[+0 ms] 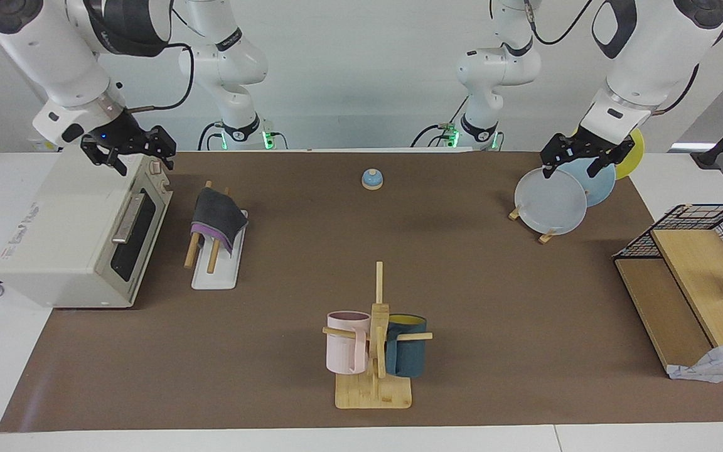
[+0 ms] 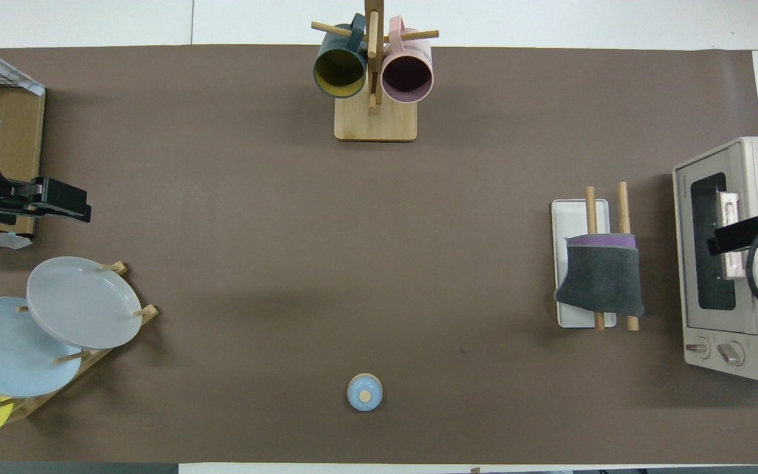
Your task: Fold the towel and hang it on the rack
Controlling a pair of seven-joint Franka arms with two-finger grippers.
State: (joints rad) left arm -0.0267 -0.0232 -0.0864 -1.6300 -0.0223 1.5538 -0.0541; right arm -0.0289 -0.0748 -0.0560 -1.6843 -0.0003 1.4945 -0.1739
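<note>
A: In the facing view, where is the towel (image 1: 216,216)?

B: It hangs folded over the two wooden rods of the rack (image 1: 217,270), at the end of the rods nearer to the robots. The dark grey face is outside, and a purple edge shows along the lower border. The rack stands beside the toaster oven (image 1: 73,238), toward the right arm's end of the table.

A: And the right gripper (image 1: 128,149)?

B: It is up in the air over the top of the toaster oven, well apart from the towel. Its fingers stand apart and hold nothing.

A: The left gripper (image 1: 586,156)?

B: It hangs over the plates (image 1: 551,201) on their wooden stand, and its fingers are spread too, with nothing between them. This arm waits.

A: What does the overhead view give?

B: The towel (image 2: 601,282) covers the part of the rods nearer to the robots, and the white base of the rack (image 2: 570,214) stays bare at the farther part. One corner of the cloth droops over the edge of the base. The right gripper (image 2: 744,236) is over the door of the toaster oven (image 2: 734,342). The left gripper (image 2: 56,201) is over the brown mat, near the plates (image 2: 79,303). The mug tree (image 2: 374,99) with two mugs stands farther from the robots, and a small blue bell (image 2: 364,392) lies near them.
</note>
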